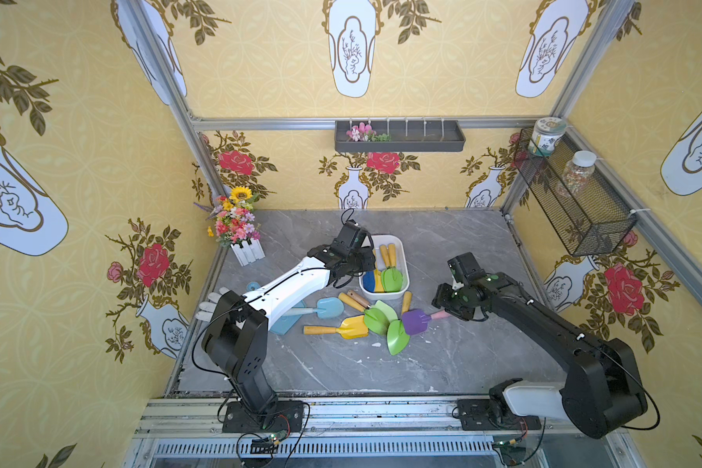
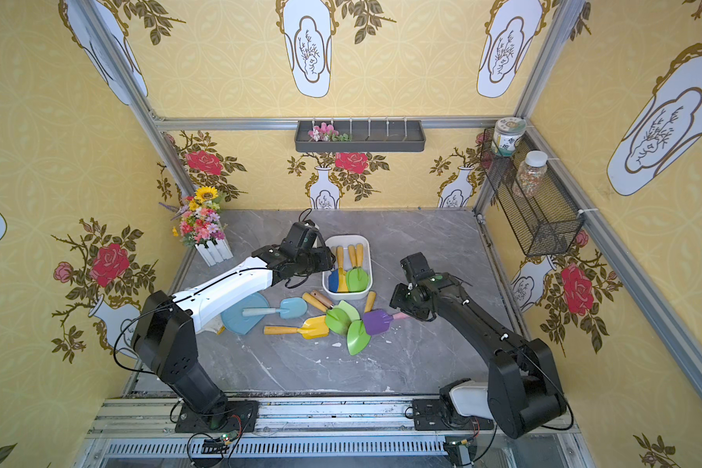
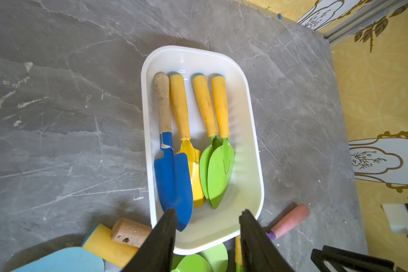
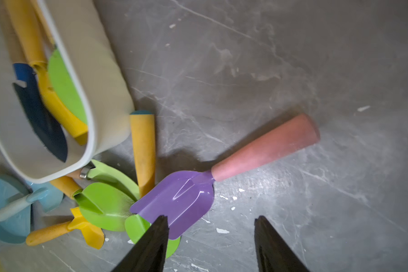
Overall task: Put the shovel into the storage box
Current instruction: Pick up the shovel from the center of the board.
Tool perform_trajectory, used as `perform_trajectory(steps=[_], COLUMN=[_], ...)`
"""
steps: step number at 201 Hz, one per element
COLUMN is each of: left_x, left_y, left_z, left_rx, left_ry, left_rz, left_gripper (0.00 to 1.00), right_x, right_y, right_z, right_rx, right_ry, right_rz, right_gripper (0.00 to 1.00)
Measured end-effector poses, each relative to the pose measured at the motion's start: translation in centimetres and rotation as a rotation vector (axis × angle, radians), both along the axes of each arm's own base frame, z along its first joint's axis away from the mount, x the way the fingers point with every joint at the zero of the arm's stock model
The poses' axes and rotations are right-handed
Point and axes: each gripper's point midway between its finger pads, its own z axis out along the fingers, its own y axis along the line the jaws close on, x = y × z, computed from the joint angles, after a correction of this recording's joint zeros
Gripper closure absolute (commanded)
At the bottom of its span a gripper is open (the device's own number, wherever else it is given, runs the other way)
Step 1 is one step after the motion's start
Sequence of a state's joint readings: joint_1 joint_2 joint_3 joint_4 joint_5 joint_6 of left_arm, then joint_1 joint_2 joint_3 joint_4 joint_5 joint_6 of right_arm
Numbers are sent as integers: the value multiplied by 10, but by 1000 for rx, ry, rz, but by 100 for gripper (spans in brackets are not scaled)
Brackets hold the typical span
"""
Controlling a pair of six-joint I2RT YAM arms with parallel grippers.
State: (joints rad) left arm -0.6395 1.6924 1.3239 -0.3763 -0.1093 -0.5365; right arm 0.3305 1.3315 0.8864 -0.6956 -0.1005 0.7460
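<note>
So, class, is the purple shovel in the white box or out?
Out: the purple shovel lies on the table, apart from the box.

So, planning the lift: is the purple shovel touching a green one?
Touching: in the right wrist view the purple shovel overlaps a green shovel, blade resting on blade.
</note>
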Motion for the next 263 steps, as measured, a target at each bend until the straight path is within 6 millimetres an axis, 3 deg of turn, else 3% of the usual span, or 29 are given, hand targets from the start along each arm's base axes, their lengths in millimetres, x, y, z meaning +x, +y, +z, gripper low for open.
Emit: perform_trajectory(steps=[77,187,263], left_x=[-13,-22,-22], left_y=[4,10,10], left_z=[-15,-23,-23], left_rx=[-25,-34,-35], left_ry=[40,61,62], left_rz=[12,30,37], left_gripper=[51,51,51], right_x=[-11,7,5], right_y=[-13,-2,-5], right_z=[-34,-70,-75], right_rx=[-44,-28,-45], right_ry=[152,223,254], right_rz=[-211,-274,-290], right_gripper=[43,47,66])
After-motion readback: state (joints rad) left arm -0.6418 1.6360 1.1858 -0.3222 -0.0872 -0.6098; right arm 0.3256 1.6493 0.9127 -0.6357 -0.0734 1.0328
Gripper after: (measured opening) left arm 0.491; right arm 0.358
